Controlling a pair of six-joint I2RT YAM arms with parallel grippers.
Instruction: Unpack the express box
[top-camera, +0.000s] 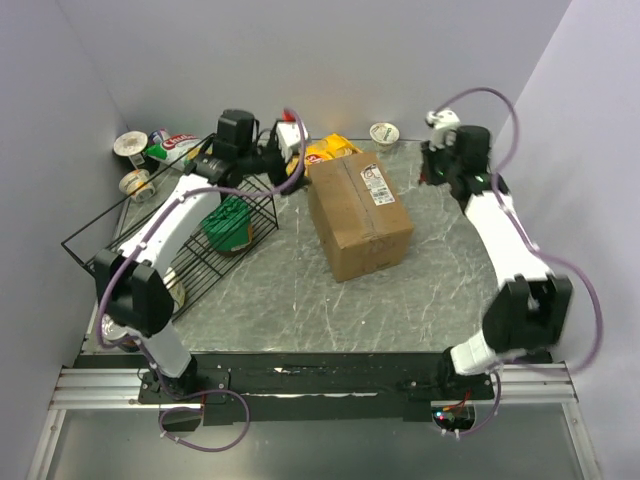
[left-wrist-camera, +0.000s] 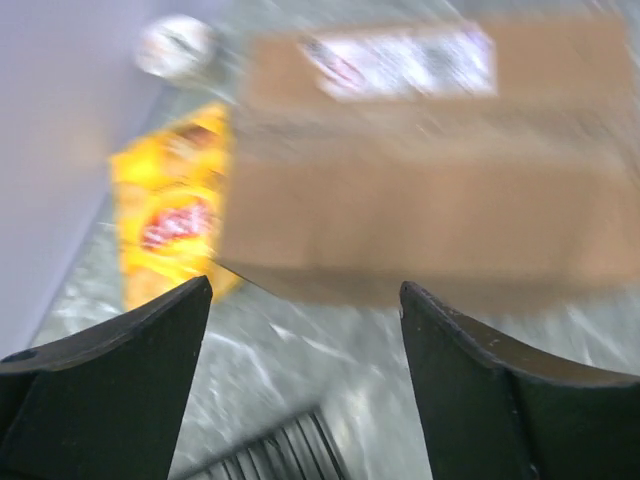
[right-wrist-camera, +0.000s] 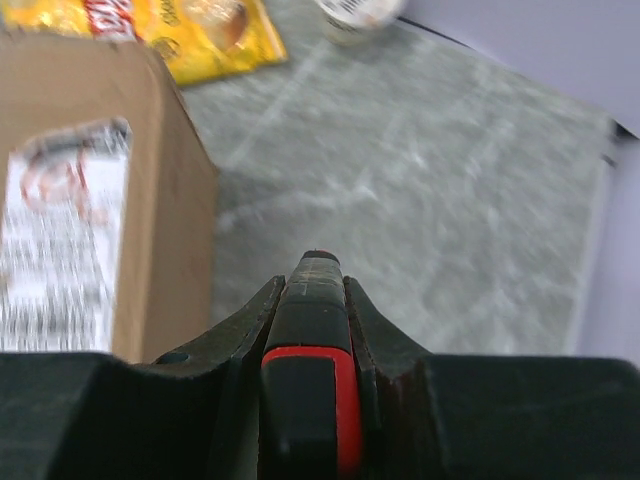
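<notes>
1. Express box (top-camera: 360, 215) stands closed in the middle of the bench (top-camera: 440, 280). Its white label (top-camera: 378, 187) faces up, near the far right edge of the top.
2. At the far left corner are 2 small cups (top-camera: 131, 146) and a green-and-white packet (top-camera: 172, 146), close together against the wall.
3. Just in front of them a black wire basket (top-camera: 131, 204) sits along the left side of the bench. A green round item (top-camera: 228, 225) is inside it, and the left arm reaches across above it.
4. The left gripper (left-wrist-camera: 303, 300) hangs over the bench to the left of the box and is aimed at the box's side. Its fingers are spread apart with nothing between them. The wrist view is blurred.
5. A yellow snack bag (top-camera: 332, 150) lies flat at the box's far left corner. I cannot tell whether it touches the box.
6. A white cup (top-camera: 384, 132) stands at the far edge, right of the bag and apart from the box.
7. The right gripper (right-wrist-camera: 315, 290) is over bare bench to the right of the box. Its fingers are clamped on a black tool with a red strip (right-wrist-camera: 300, 400).
</notes>
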